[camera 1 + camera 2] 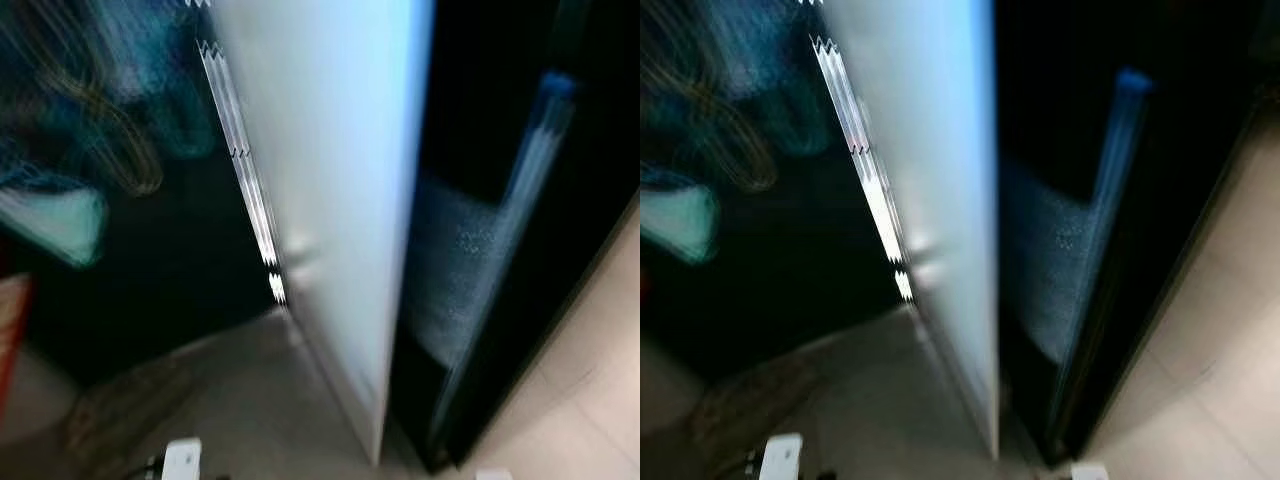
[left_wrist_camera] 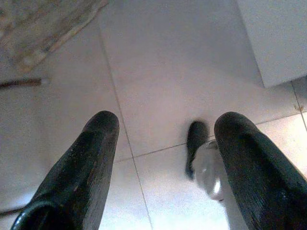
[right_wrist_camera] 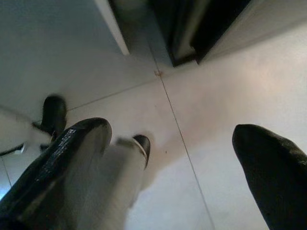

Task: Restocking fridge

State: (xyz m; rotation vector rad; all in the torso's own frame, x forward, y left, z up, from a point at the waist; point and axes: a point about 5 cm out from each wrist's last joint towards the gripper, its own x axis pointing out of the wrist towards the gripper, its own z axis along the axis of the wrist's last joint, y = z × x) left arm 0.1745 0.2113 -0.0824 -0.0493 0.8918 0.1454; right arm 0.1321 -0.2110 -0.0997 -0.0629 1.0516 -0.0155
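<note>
The head views are blurred by motion. A tall white fridge door (image 1: 330, 180) stands open, edge-on in front of me, with a bright strip along its inner edge. Left of it is a dark area with smeared teal and pale shapes I cannot identify. A black cabinet side (image 1: 520, 250) lies to the door's right. My left gripper (image 2: 168, 143) hangs open above the floor tiles with nothing between its fingers. My right gripper (image 3: 172, 158) also hangs open and holds nothing.
Pale floor tiles (image 1: 590, 360) run past the black cabinet on the right. A beige rug (image 2: 53, 24) lies on the floor near the left arm. The door's lower corner (image 3: 112, 28) and my own feet (image 3: 53, 112) show below the grippers.
</note>
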